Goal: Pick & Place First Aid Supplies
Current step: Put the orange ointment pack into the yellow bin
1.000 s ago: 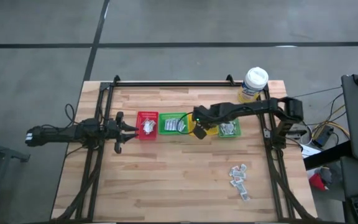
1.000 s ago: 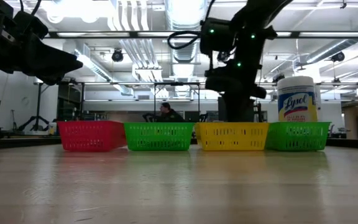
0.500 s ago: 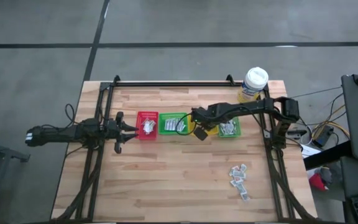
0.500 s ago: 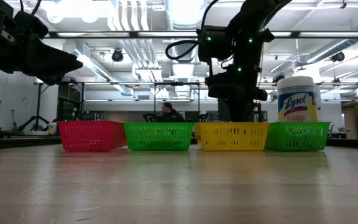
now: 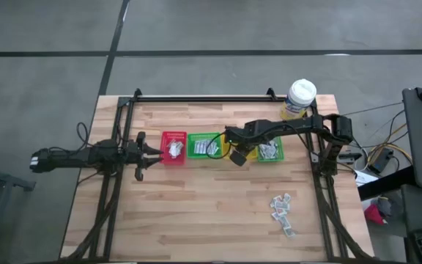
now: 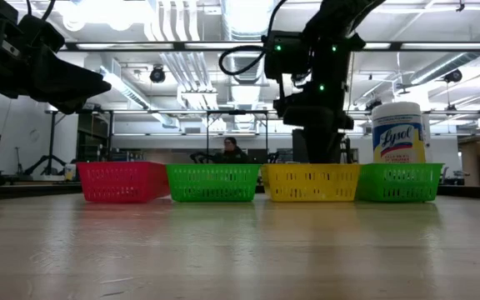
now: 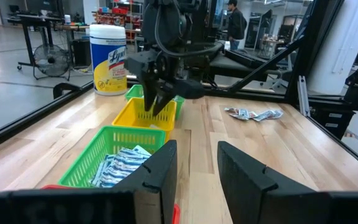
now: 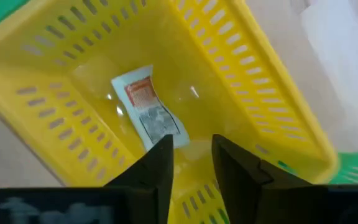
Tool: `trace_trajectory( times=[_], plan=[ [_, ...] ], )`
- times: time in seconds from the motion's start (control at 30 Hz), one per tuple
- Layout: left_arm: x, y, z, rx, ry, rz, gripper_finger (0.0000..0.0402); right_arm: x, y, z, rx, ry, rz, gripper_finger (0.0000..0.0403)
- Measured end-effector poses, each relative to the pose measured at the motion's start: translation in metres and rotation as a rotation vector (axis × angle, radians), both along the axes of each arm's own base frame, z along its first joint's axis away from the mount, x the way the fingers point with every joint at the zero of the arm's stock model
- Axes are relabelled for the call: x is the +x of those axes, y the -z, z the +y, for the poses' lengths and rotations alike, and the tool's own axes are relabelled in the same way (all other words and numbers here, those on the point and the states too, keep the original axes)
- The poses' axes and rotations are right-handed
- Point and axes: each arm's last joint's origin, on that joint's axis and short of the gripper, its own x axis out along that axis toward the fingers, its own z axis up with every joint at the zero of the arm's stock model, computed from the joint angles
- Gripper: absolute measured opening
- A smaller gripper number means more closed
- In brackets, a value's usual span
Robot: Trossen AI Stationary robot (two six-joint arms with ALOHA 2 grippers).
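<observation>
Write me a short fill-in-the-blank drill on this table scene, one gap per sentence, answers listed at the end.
1. The right gripper hangs over the ____ bin.
2. A white-red sachet lies on the floor of that bin, and the fingers above it hold ____.
3. The loose sachets waiting on the table lie on the ____ arm's side.
4. The left gripper waits beside the ____ bin.

Missing words: yellow; nothing; right; red
</observation>
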Motion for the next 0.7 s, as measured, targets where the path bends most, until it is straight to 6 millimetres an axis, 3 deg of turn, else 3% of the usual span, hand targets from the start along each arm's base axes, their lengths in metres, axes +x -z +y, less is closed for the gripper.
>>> trace_trajectory(
  times=[0.2,0.33,0.47,0.7],
  plan=[
    [0.000,0.000,0.000,0.000,0.000,0.000,0.0113,-0.002,-0.025,0.002,0.006,-0.004,0.100,0.0117],
    [0.000,0.000,0.000,0.001,0.000,0.000,0.0113,-0.005,-0.040,0.007,0.023,0.101,0.136,0.0109],
    [0.000,0.000,0.000,0.001,0.000,0.000,0.0113,-0.009,-0.044,0.010,0.032,0.218,0.163,0.0098],
    [0.000,0.000,0.000,-0.042,-0.004,-0.002,0.0113,-0.012,-0.038,0.011,0.031,0.210,0.191,0.0082]
  ],
)
